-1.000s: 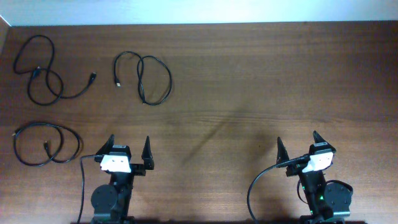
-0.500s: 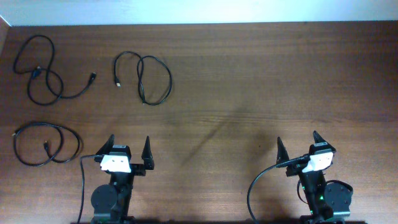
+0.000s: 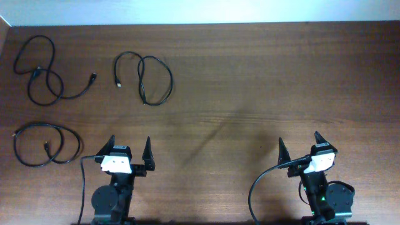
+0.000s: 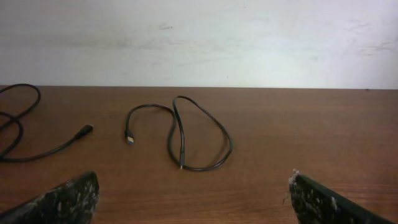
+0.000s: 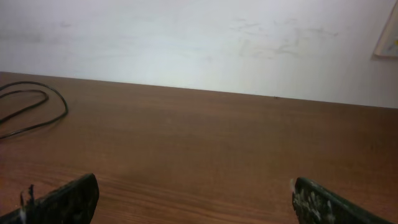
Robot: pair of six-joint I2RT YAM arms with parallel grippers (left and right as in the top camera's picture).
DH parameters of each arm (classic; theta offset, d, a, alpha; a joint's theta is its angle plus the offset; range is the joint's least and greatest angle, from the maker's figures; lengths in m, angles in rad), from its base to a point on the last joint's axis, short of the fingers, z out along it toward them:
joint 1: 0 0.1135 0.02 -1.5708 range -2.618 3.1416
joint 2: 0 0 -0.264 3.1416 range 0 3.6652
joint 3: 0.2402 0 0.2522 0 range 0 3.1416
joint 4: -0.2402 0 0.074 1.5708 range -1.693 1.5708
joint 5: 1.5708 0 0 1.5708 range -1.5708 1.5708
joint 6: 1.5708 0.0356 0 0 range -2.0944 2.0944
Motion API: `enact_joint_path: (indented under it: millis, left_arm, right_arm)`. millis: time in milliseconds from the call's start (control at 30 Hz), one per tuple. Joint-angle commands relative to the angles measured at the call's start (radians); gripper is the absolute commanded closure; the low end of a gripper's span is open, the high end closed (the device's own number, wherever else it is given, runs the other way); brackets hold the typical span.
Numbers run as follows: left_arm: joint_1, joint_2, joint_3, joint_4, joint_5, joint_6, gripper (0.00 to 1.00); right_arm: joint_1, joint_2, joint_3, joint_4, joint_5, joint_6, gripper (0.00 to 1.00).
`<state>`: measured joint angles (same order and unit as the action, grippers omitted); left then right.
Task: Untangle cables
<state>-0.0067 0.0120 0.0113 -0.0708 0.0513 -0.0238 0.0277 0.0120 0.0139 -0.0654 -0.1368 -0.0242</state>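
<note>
2 black arms (image 3: 111, 201) (image 3: 325, 199), white wrist housings (image 3: 115, 164)

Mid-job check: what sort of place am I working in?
Probably a robot test bench: brown wooden table against a plain white wall, left arm and right arm mounted at its edge, thin black cables laid out.

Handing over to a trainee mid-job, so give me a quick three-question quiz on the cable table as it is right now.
1. True or false: the left gripper holds a cable.
2. How many cables lie on the table?
3. Which cable shows whole in the left wrist view: A) upper-left, B) middle cable, C) lower-left?
Key: 1 false; 2 three; 3 B.
</note>
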Motion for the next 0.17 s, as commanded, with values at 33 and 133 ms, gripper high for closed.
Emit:
enact_joint_path:
  millis: [33, 133]
  left_arm:
    - [-0.006, -0.007, -0.003, -0.006, -0.007, -0.009, 0.01]
    - [-0.006, -0.007, -0.003, -0.006, -0.007, -0.009, 0.01]
  right_arm:
    - [-0.002, -0.008, -0.008, -0.001, -0.006, 0.002, 0.01]
    - [-0.002, -0.008, -0.008, -0.001, -0.006, 0.002, 0.01]
